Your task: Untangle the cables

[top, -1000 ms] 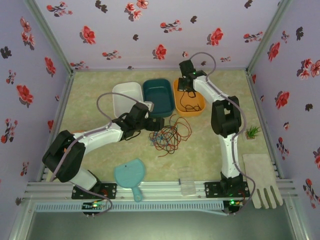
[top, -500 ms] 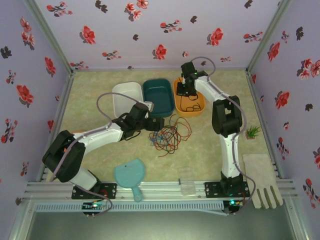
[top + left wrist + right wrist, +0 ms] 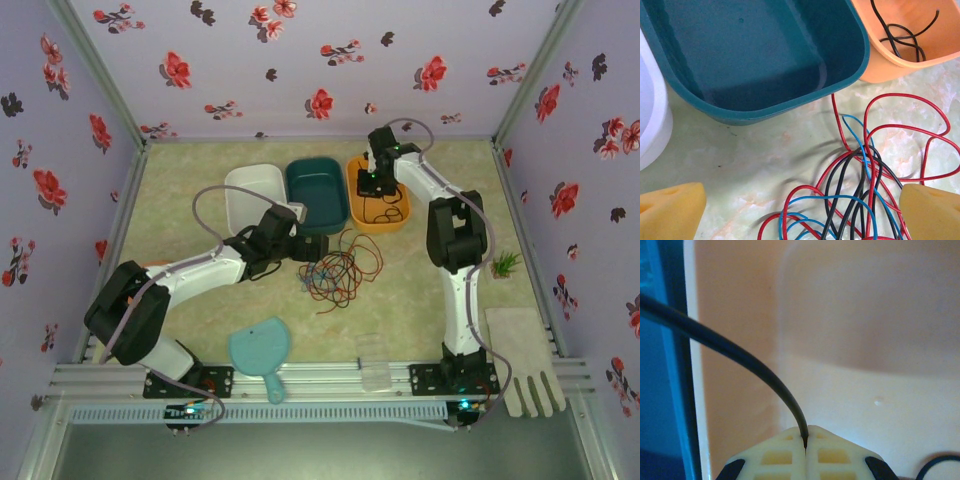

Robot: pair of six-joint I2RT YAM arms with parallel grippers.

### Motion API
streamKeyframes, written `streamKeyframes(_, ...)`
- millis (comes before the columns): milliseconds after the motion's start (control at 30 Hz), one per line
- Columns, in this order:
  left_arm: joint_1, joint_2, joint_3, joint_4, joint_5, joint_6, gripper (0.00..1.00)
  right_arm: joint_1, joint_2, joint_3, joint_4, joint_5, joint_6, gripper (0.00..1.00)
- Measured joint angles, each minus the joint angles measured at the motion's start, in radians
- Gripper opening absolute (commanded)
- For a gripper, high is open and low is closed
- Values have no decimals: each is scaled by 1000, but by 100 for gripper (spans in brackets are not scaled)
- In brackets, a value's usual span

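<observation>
The right gripper (image 3: 805, 440) hangs over the orange bin (image 3: 391, 222) with its jaws pressed together on a black cable (image 3: 735, 352), which is pinched only at the very tips. More black cable (image 3: 897, 37) lies coiled on the bin floor. With so slim a hold, the strand could slide out if the arm pulls sideways. A stiff loop could also spring over the low rim toward the teal bin (image 3: 318, 190) on release.

The left gripper (image 3: 800, 215) stands wide, its yellow fingertips (image 3: 670, 212) straddling the remaining tangle (image 3: 340, 268), which sits on the table just in front of the teal and orange bins. There a red cable (image 3: 900, 100), a blue cable (image 3: 855, 122) and a black strand (image 3: 840, 180) cross one another between the fingers. Closing here would likely trap several strands at once, and lifting could then tighten the knot or drag the whole heap. One red loop runs close to the teal bin's wall and may snag there.
</observation>
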State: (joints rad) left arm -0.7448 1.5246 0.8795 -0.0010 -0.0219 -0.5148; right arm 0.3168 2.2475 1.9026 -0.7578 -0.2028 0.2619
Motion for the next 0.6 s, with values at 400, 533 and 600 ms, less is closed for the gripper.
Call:
streamKeyframes(400, 4, 0, 0, 0, 0, 0, 100, -6, 38, 7, -5, -6, -26, 0)
streamKeyframes(533, 4, 0, 0, 0, 0, 0, 100, -6, 54, 8, -21, 23, -27, 1)
streamKeyframes(600, 4, 0, 0, 0, 0, 0, 100, -6, 58, 16, -35, 42, -27, 7)
